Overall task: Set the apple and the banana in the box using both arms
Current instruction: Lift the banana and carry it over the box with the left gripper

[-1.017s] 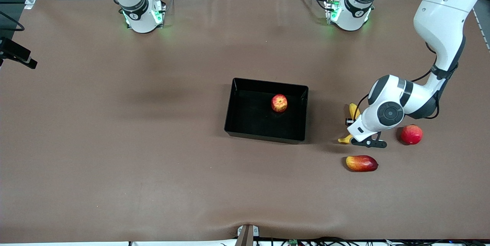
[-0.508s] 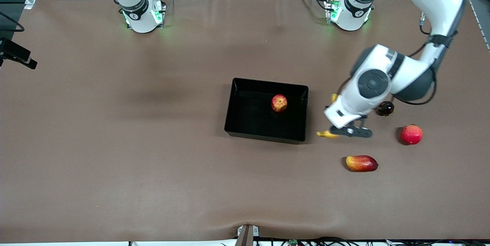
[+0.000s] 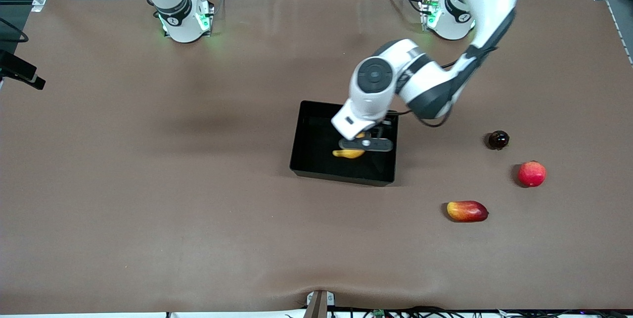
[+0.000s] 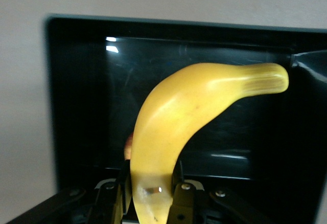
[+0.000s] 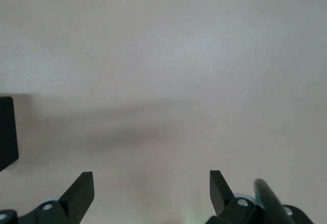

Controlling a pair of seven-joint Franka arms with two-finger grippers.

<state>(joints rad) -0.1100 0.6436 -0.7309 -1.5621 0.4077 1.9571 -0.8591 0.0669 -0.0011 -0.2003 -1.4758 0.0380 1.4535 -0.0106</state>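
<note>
The black box [image 3: 296, 146] sits mid-table. My left gripper [image 3: 360, 145] hangs over its inside, shut on the thick end of the yellow banana [image 3: 348, 153]. In the left wrist view the banana [image 4: 194, 106] curves out from between the fingers [image 4: 184, 191] of the left gripper [image 4: 150, 189] above the box floor [image 4: 76, 106]. The left hand hides the apple in the front view; only a reddish sliver [image 4: 128, 146] peeks beside the banana. My right gripper [image 5: 150, 183] is open over bare table, and its arm waits.
Toward the left arm's end of the table lie a small dark round fruit [image 3: 498, 139], a pinkish-red round fruit [image 3: 531, 173] and, nearer the front camera, an oblong red-yellow fruit [image 3: 467, 210].
The left arm lifted the banana off the table beside the pinkish-red fruit and carried it over the box, covering the apple and uncovering the dark fruit. The right arm stayed still.
</note>
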